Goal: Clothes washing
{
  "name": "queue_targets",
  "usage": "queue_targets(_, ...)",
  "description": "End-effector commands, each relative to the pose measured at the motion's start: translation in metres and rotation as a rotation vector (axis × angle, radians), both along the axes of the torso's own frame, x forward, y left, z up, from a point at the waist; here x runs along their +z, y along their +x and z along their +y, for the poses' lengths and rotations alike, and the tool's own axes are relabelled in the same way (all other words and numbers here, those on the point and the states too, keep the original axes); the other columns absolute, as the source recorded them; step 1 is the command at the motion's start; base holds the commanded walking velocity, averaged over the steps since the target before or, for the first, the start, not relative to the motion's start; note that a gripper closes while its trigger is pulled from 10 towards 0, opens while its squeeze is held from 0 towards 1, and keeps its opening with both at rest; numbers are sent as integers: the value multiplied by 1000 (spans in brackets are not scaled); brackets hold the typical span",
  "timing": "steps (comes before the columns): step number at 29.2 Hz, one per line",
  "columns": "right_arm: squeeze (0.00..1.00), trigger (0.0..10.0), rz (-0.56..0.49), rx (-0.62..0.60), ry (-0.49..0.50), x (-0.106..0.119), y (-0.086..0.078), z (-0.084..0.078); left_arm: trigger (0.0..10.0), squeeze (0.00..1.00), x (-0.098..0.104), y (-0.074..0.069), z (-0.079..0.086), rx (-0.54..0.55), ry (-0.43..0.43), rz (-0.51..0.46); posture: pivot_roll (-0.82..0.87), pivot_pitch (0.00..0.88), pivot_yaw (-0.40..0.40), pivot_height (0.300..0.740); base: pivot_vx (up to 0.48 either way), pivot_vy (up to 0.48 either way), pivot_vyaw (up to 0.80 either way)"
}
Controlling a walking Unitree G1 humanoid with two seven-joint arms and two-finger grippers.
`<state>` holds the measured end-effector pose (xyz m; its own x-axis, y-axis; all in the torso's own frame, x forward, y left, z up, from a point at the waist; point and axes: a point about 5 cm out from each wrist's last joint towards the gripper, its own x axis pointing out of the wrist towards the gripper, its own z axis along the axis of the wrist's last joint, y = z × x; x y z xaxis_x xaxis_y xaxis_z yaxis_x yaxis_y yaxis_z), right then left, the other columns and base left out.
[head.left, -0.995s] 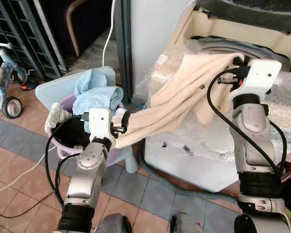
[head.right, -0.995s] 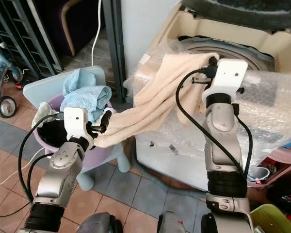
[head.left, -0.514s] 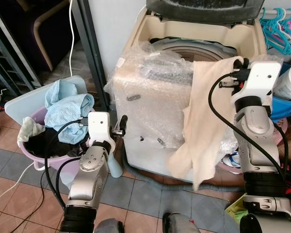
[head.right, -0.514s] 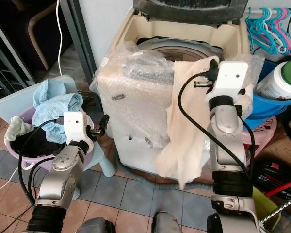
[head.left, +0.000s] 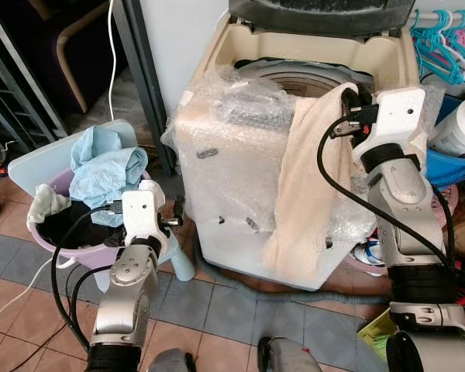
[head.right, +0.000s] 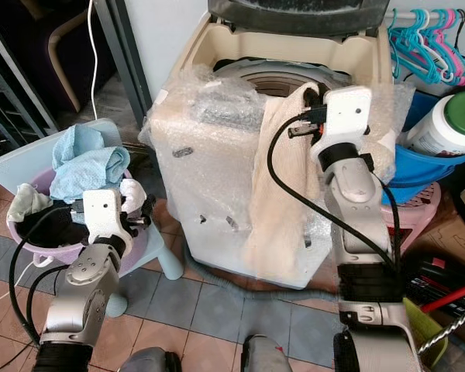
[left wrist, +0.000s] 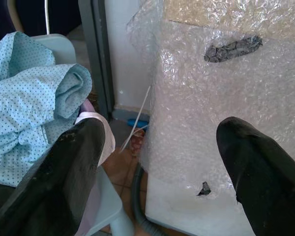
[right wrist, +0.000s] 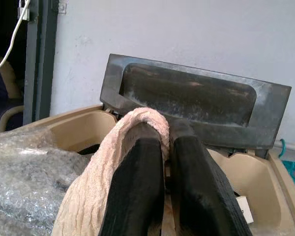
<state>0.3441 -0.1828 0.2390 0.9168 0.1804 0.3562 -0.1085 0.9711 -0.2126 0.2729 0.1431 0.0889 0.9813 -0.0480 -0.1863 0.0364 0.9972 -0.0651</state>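
Hanging from the right gripper [head.left: 355, 108], the beige towel [head.left: 306, 186] now drapes down the washing machine [head.left: 240, 163], freed by the left gripper [left wrist: 157, 162] a second ago. Left wrist: fingers spread, empty. Right wrist: fingers clenched on towel, ready for loading.

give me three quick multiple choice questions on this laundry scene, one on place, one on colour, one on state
1. Where does the beige knitted towel hang?
A. in the basin
B. over the front of the bubble-wrapped cream washing machine
C. on the floor

2. What colour is the dotted garment atop the purple plastic basin?
A. red
B. black
C. light blue

3. What state is the right claw in?
A. shut on the towel
B. open, holding nothing
C. shut on a hanger

Answers: 1 B, the towel drapes down the machine's wrapped front. 2 C, the cloth is pale blue with dots. 3 A, the right wrist view shows its fingers pinching the towel's fold.
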Motion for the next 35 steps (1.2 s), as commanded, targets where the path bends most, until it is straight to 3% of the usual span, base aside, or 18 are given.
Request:
queue_targets(1,0,10000,-72,46,-26,26,9,2,10000,0,6,1,1,-2,5,-17,-21,106,20,740,480,0,0)
queue_targets(7,0,10000,-140,90,-82,65,31,6,10000,0,5,-2,-2,6,-8,-9,-14,98,16,740,476,0,0)
queue_targets(10,0,10000,-156,102,-87,73,34,9,10000,0,5,-2,-2,3,-8,-9,-12,98,17,740,458,0,0)
queue_targets(16,0,10000,-231,158,-156,110,47,19,10000,0,4,-2,1,8,-6,2,-11,97,19,740,450,0,0)
queue_targets(17,0,10000,-265,117,-158,129,50,14,10000,0,4,-2,1,9,-4,2,-10,94,18,740,442,0,0)
queue_targets(22,0,10000,-312,-38,-124,158,50,-3,10000,0,6,-1,-2,6,-7,-6,-8,93,15,740,442,0,0)
queue_targets(24,0,10000,-298,-220,-28,171,50,-30,10000,0,6,-1,-4,6,-10,-3,-3,95,9,740,176,0,0)
queue_targets(25,0,10000,-298,-220,-28,171,50,-30,10000,0,6,-1,-4,6,-10,-3,-3,95,9,740,0,0,0)
queue_targets(26,0,10000,-281,-330,43,173,48,-50,10000,0,6,-1,-4,10,-17,-2,1,96,5,740,0,0,0)
queue_targets(28,0,10000,-264,-403,72,170,47,-65,10000,0,5,-3,-3,21,-19,6,4,97,3,740,0,0,0)
queue_targets(31,0,10000,-206,-397,45,153,50,-71,10000,0,5,-4,-1,29,-20,9,5,102,2,740,0,0,0)
queue_targets(33,0,10000,-100,-350,-15,121,58,-68,10000,0,5,-5,0,29,-20,10,6,105,4,740,0,0,0)
queue_targets(34,0,10000,-100,-350,-15,121,58,-68,10000,0,5,-5,0,29,-20,10,6,105,4,740,0,0,0)
queue_targets(35,0,10000,-11,-284,-52,97,63,-62,10000,0,5,-6,0,25,-17,12,4,108,7,740,0,0,0)
